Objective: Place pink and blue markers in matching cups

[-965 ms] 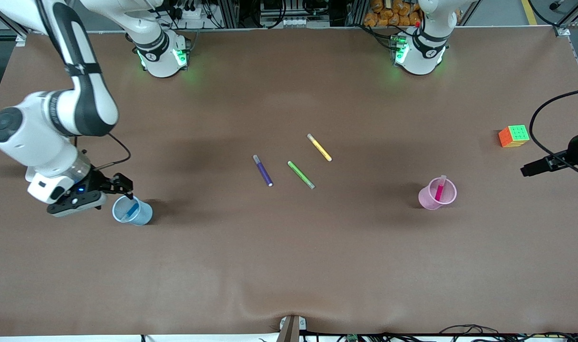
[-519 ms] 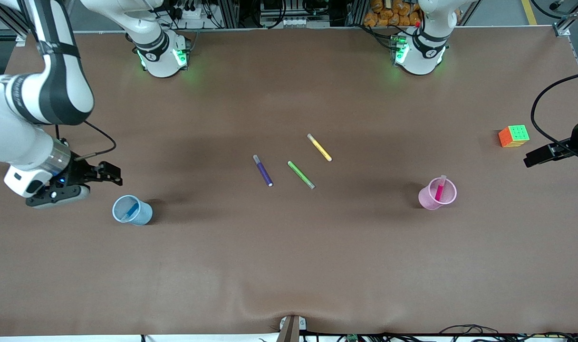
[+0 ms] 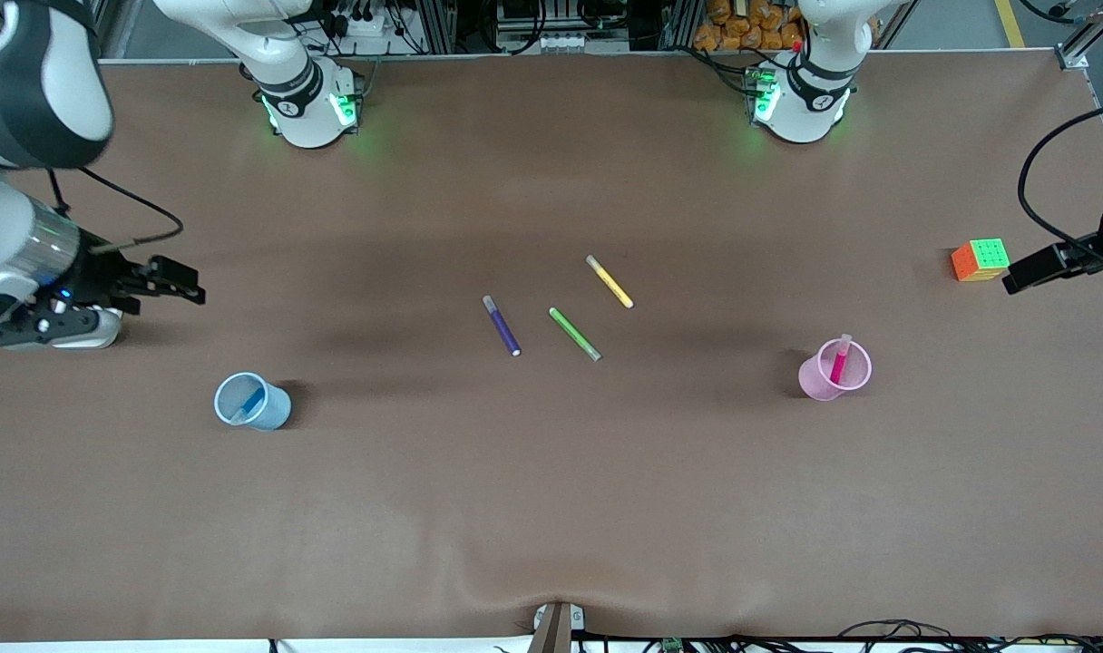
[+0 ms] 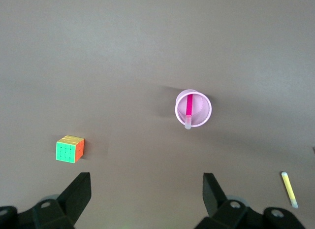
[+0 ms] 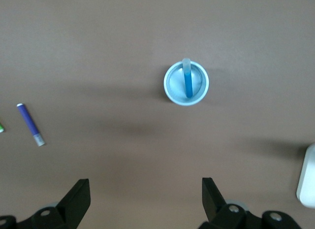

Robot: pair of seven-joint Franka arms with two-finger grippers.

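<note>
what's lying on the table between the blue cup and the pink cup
In the front view, a purple pen and a green pen lie between the blue cup and the pink cup, slightly farther from the camera than both; a yellow pen lies farther still.

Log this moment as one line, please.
blue marker in blue cup | pink marker in pink cup | right gripper, left gripper open, empty

Three loose pens (image 3: 551, 308) lie between the well-separated cups (image 3: 252, 402).
</note>
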